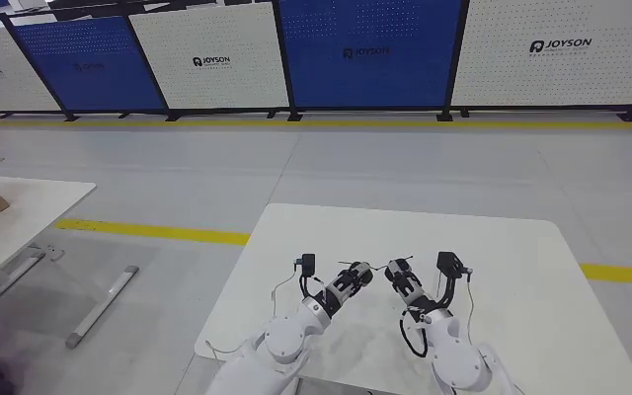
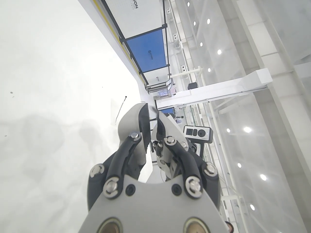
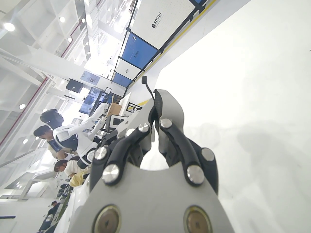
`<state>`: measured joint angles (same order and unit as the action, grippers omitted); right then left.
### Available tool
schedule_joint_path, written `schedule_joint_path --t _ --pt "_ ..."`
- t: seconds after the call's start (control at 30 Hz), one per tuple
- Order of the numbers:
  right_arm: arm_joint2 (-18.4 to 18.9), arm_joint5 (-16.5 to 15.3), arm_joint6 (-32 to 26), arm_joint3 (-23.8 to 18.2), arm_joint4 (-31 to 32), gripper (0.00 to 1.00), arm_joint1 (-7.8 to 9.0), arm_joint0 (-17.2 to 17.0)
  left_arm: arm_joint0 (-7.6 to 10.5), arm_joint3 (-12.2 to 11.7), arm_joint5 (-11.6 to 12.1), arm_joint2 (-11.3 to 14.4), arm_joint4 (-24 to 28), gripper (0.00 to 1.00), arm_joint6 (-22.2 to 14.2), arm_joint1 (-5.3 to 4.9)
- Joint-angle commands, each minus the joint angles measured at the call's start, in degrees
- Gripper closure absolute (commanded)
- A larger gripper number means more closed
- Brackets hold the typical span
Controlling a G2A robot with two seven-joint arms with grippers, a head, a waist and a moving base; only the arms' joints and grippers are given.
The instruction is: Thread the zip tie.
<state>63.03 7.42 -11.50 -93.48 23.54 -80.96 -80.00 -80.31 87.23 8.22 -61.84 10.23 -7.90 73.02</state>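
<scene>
A thin black zip tie (image 3: 147,86) is pinched between the fingertips of my right gripper (image 3: 154,93), which is shut on it. Its small square head sticks out past the tips. In the left wrist view the zip tie (image 2: 121,109) hangs just above the white table (image 2: 48,73), beside my left gripper (image 2: 151,109). Seen from above, the left gripper (image 1: 363,270) and right gripper (image 1: 395,265) point at each other, nearly touching, over the middle of the table (image 1: 494,247). The zip tie (image 1: 346,264) shows as a fine dark line by the left gripper's tip.
The table's far edge (image 1: 405,209) lies a short way beyond the grippers, with bare tabletop to the right (image 1: 533,296). A second white table (image 1: 39,202) stands off to the left across the floor. Blue and white panels (image 1: 365,54) line the back.
</scene>
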Motion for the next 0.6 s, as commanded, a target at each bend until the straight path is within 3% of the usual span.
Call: schedule_joint_path --t 0.0,0.37,0.5,0.57 --pt "-0.08 0.07 -0.07 0.05 0.07 1.0 -0.01 0.09 -0.03 0.03 0.07 -0.05 0.03 0.89 0.05 0.0" --pt "-0.44 0.18 -0.46 -0.51 1.37 1.0 0.06 0.17 0.08 0.01 -0.85 0.3 -1.34 0.78 0.07 -0.01" --pt "-0.55 0.11 -0.58 -0.92 2.19 1.0 0.13 0.01 0.16 0.04 -0.96 0.41 -1.58 0.82 0.37 0.02" --pt "-0.51 0.01 -0.68 -1.09 2.39 1.0 0.17 -0.12 0.17 0.09 -0.94 0.43 -1.49 0.95 0.65 0.06"
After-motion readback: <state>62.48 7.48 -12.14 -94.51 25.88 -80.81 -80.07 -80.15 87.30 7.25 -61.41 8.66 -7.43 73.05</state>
